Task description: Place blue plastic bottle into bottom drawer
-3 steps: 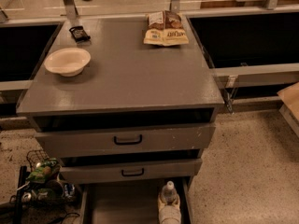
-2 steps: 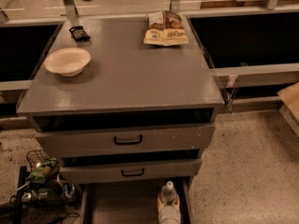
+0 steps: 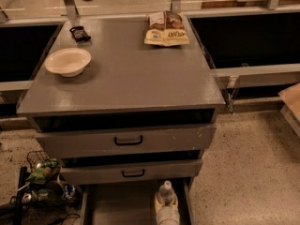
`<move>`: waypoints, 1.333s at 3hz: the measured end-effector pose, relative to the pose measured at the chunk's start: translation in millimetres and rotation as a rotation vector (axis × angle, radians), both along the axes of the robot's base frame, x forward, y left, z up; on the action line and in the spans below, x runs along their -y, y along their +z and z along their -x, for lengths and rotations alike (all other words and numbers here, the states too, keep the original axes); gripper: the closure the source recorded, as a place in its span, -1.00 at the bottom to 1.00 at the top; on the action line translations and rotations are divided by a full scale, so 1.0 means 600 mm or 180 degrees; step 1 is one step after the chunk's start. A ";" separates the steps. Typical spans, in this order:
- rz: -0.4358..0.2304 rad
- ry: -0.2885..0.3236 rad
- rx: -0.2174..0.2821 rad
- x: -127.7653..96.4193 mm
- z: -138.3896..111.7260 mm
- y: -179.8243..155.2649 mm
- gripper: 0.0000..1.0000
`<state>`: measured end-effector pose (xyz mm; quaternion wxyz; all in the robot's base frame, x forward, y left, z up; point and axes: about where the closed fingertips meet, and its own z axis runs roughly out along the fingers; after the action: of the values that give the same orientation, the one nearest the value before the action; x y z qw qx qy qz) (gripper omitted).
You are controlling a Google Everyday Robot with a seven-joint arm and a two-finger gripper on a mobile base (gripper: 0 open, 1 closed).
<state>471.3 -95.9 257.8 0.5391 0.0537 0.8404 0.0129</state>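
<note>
Bottle [image 3: 166, 191] of blue plastic stood cap-up in the open bottom drawer [image 3: 119, 206], toward its right side, at the bottom centre of the frame. The end effector [image 3: 167, 215] showed as a pale shape directly below the bottle at the bottom edge. It gripped the bottle. A white bowl [image 3: 68, 61] and a snack bag [image 3: 166, 29] lay on the worktop [image 3: 131, 78].

Of the robot only the gripper [image 3: 167, 215] showed, low at the near edge, in the bottom drawer [image 3: 117, 205]. It was a pale off-white, smooth, rounded body. The yellowish-cream band at its far end was perhaps part of it; finer details could not be told.
</note>
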 end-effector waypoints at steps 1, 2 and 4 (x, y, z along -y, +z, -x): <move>0.0003 0.0106 0.0019 -0.022 0.011 0.067 1.00; 0.0023 0.0186 0.0028 -0.031 0.018 0.115 1.00; 0.0017 0.0417 0.0106 -0.032 0.033 0.167 1.00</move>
<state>451.8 -76.9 357.7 0.5512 -0.0031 0.8331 0.0468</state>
